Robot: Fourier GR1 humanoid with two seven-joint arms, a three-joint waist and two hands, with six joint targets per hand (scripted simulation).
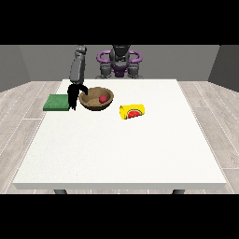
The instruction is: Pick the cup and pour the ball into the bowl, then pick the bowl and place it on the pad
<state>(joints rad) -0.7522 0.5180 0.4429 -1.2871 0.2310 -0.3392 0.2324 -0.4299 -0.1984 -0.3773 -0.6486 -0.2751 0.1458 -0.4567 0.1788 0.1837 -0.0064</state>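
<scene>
The white table [140,154] carries everything. Taking the brown bowl [91,103] as landmark: it sits toward the table's far edge, with the red ball [101,99] inside it. The green pad [56,102] lies to its left at the table's edge. The yellow cup [132,112], tipped on its side, lies to its right and a bit nearer the camera; it bears a watermelon-slice picture, no readable writing. The hand at the view's left [73,94] hangs between pad and bowl, at the bowl's left rim; whether its fingers grip the rim I cannot tell.

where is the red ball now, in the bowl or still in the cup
In the bowl. The red ball shows inside the brown wooden bowl, right of centre, while the yellow watermelon-print cup lies tipped on its side on the table.
</scene>
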